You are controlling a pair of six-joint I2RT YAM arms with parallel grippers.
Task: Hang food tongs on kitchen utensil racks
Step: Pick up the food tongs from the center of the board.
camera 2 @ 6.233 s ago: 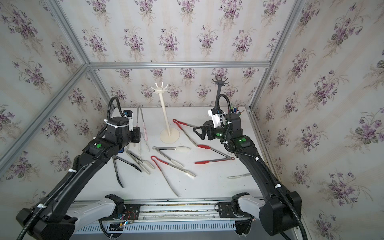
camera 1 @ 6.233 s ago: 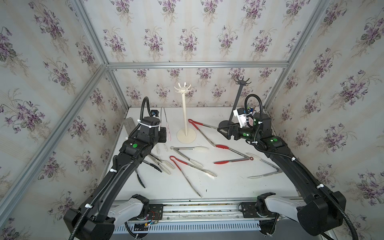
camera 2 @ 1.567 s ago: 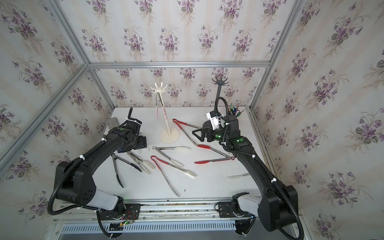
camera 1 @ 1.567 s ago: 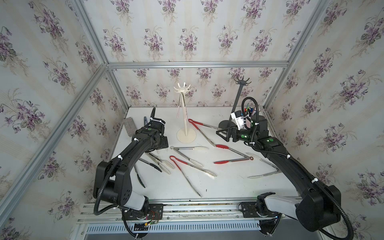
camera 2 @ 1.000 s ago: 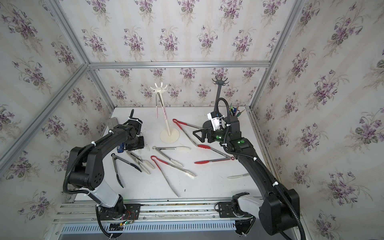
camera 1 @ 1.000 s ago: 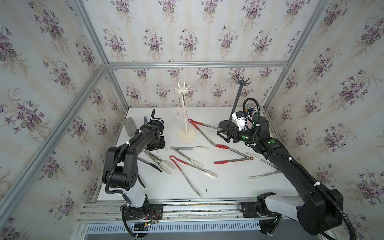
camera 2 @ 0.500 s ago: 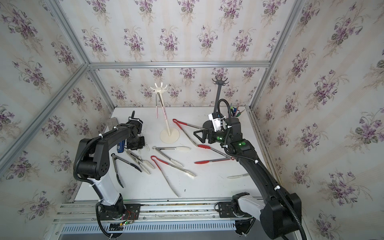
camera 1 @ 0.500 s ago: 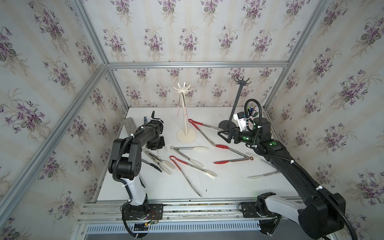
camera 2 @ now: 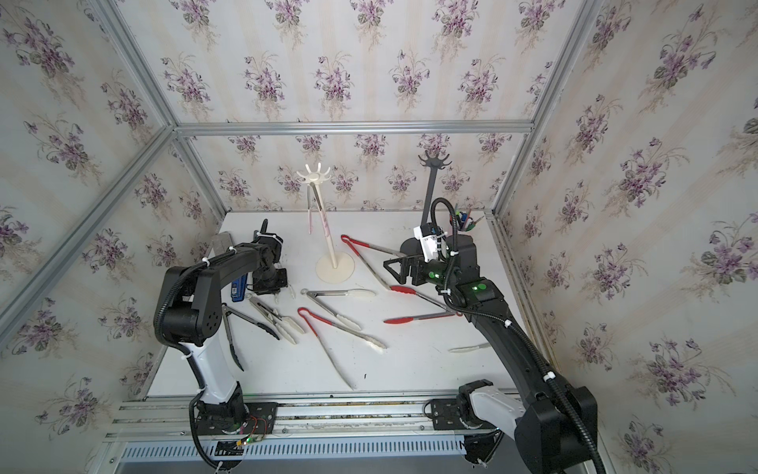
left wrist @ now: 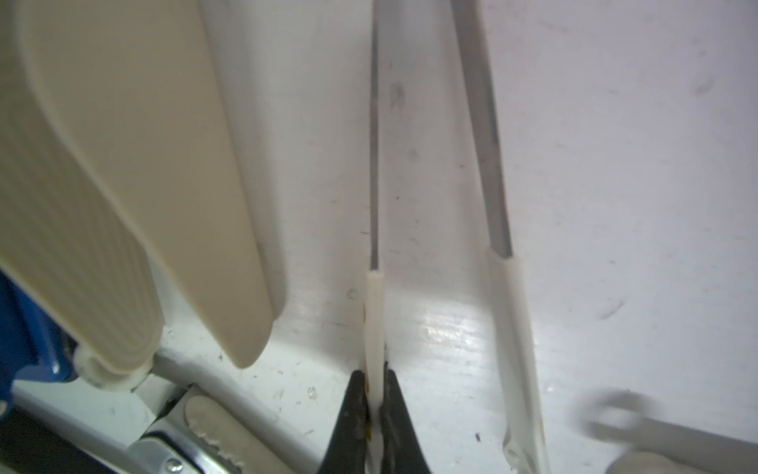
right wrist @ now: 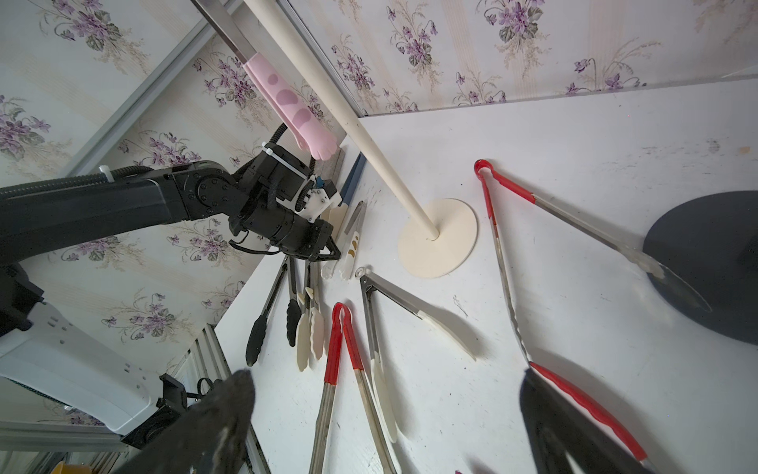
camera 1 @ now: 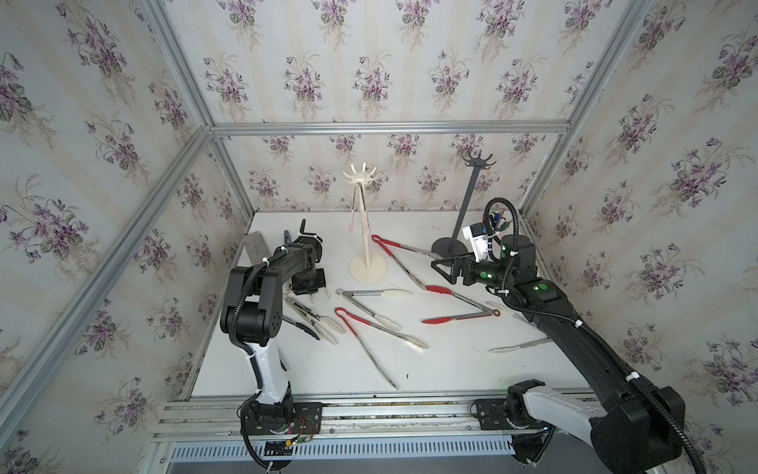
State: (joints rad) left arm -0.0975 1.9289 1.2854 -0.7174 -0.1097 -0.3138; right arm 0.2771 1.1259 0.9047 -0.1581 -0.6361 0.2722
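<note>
My left gripper (camera 1: 310, 288) is low over the table's left side, shut on one white-sleeved arm of a pair of steel food tongs (left wrist: 375, 312). The black fingertips (left wrist: 356, 404) pinch that arm; its twin arm (left wrist: 510, 328) lies free beside it. My right gripper (camera 1: 445, 267) hovers open near the dark rack (camera 1: 467, 205), with nothing between its fingers (right wrist: 229, 410). Several more tongs lie on the table, among them red-handled pairs (camera 1: 459, 305) and a white-tipped pair (camera 1: 371, 296). Pink-tipped tongs (right wrist: 287, 98) hang on the cream rack (camera 1: 366, 230).
A blue stapler-like tool (camera 2: 238, 288) lies beside my left wrist, and a grey block (camera 1: 256, 246) leans at the left wall. Black-tipped tongs (camera 1: 304, 328) lie near the left arm. A cup of pens (camera 2: 465, 221) stands in the back right corner.
Over the last second the left jaws have closed on the white-sleeved tong arm. The left arm has folded in low at the table. The right arm has barely moved.
</note>
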